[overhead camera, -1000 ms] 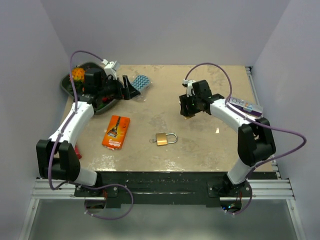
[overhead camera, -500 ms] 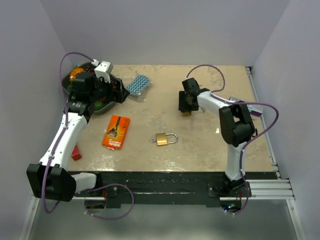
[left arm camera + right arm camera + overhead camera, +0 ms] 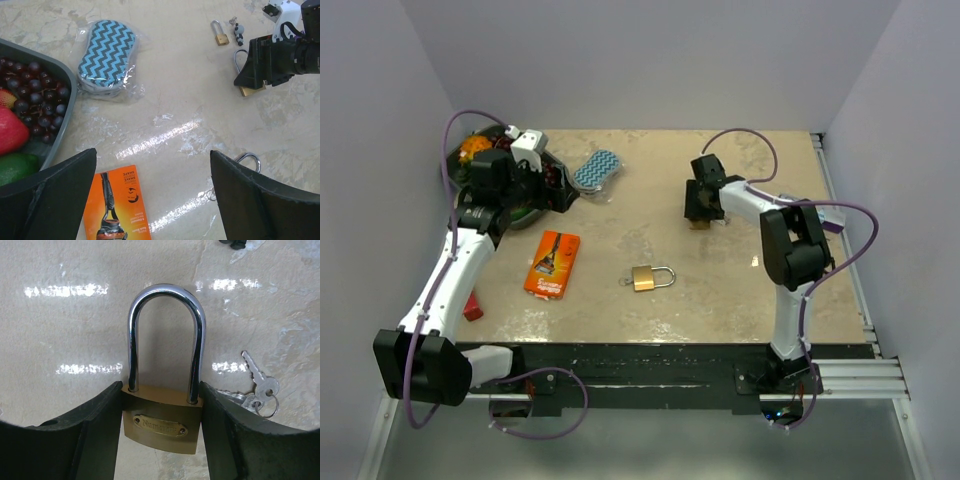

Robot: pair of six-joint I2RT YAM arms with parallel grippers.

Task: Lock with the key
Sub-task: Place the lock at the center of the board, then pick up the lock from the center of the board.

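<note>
Right pincer point(image 3: 161, 392) closed on the padlock point(image 3: 161, 429) toward the back of the bench point(image 3: 55, 335), right of middle; securing step in hand.
Both fingers press the brass sides. Left pincer point(image 3: 152, 155) gapes wide and empty by the fruit tray point(image 3: 72, 100). Padlock appears to lie face up, long axis along the pincer's reach, shackle pointing away from the wrist, both legs seated. Keys point(image 3: 260, 387) lie just beside it. Next move likely calls for a steady hold while a key is fetched; keyhole not visible.

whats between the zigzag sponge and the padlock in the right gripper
Nothing: the tabletop is bare between the sponge and the padlock clamped in the right gripper; the top view shows it.
</note>
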